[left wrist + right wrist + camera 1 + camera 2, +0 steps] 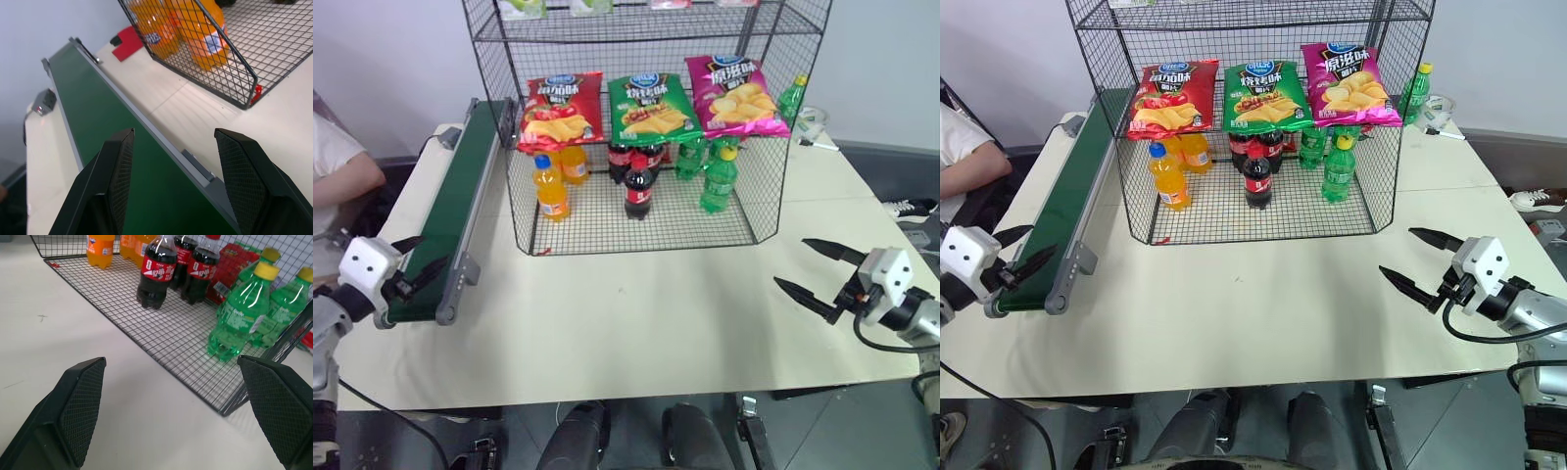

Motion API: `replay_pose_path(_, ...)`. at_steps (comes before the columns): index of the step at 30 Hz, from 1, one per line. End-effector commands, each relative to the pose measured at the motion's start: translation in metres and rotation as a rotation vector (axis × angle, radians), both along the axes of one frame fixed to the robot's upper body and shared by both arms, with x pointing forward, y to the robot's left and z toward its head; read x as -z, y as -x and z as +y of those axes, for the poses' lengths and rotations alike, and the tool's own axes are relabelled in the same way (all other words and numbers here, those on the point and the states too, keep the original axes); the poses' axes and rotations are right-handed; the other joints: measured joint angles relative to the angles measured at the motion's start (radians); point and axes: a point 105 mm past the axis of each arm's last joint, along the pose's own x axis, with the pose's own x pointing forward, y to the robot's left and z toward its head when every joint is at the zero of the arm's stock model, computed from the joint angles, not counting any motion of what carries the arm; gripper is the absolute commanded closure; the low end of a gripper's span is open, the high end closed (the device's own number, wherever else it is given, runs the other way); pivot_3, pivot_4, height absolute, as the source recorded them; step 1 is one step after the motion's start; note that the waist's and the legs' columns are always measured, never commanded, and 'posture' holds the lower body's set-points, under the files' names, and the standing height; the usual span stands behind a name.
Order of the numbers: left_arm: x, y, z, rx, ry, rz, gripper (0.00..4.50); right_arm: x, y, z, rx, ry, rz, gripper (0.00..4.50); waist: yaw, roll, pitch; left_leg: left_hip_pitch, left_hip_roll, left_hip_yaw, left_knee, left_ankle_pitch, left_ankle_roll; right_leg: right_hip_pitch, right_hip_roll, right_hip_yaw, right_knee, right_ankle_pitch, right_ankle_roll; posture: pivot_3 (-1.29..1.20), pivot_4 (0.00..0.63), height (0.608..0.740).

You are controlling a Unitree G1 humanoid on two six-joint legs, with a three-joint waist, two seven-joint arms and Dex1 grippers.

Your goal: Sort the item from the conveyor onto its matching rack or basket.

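Observation:
The red chip bag (560, 110) lies at the left end of the middle tier of the black wire rack (766, 201), beside a green bag (651, 106) and a magenta bag (736, 96). The dark-green conveyor (460, 196) runs along the table's left side. My left gripper (431, 252) hovers open over the belt's near end (98, 112), nothing between its fingers. On the right, in front of the rack, my right gripper (791, 261) stands open above the table and holds nothing; it faces the rack's bottom tier (161, 328).
Orange soda (551, 186), cola (638, 186) and green soda bottles (718, 179) stand on the rack's bottom tier. A person's arm (342, 181) rests left of the conveyor. Another green bottle (791, 98) stands behind the rack. The cream table (636, 313) spreads between my grippers.

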Motion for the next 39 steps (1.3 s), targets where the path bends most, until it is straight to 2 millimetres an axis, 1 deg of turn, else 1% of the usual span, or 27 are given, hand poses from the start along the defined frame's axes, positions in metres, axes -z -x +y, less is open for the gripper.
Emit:
replay_pose_path(1, -0.008, -0.005, 0.001, -0.005, -0.013, -0.039, 1.78, -0.011, -0.004, -0.002, 0.003, 0.005, -0.048, 0.0, 0.001, 0.0, 0.0, 0.0, 0.0, 0.0, 0.0, 0.0, 0.0, 0.0, 0.0, 0.0, 0.0, 0.0, 0.0, 0.0, 0.15, 0.74)
replay_pose_path(16, -0.012, -0.013, 0.003, -0.008, -0.018, -0.074, 1.78, -0.011, -0.013, -0.002, 0.0, 0.022, -0.074, 0.0, -0.001, 0.0, 0.0, 0.0, 0.0, 0.0, 0.0, 0.0, 0.0, 0.0, 0.0, 0.0, 0.0, 0.001, 0.002, 0.0, 0.15, 0.74)
replay_pose_path(29, -0.005, -0.01, 0.006, -0.014, -0.018, -0.073, 1.78, -0.009, -0.014, 0.0, 0.007, 0.018, -0.085, 0.0, 0.0, 0.0, 0.0, 0.0, 0.0, 0.0, 0.0, 0.0, 0.0, 0.0, 0.0, 0.0, 0.0, 0.001, 0.003, 0.0, 0.15, 0.74)
replay_pose_path(34, 0.0, -0.011, 0.001, 0.004, -0.015, -0.06, 1.78, -0.008, -0.013, 0.0, 0.0, 0.024, -0.073, 0.0, 0.0, 0.0, 0.0, 0.0, 0.0, 0.0, 0.0, 0.0, 0.0, 0.0, 0.0, 0.0, 0.0, 0.001, 0.003, 0.0, 0.15, 0.74)
replay_pose_path(39, 0.002, -0.01, 0.002, 0.003, -0.014, -0.05, 1.78, -0.007, -0.012, -0.001, 0.004, 0.027, -0.071, 0.0, 0.001, 0.0, 0.0, 0.0, 0.0, 0.0, 0.0, 0.0, 0.0, 0.0, 0.0, 0.0, 0.0, 0.001, 0.003, 0.0, 0.15, 0.74)
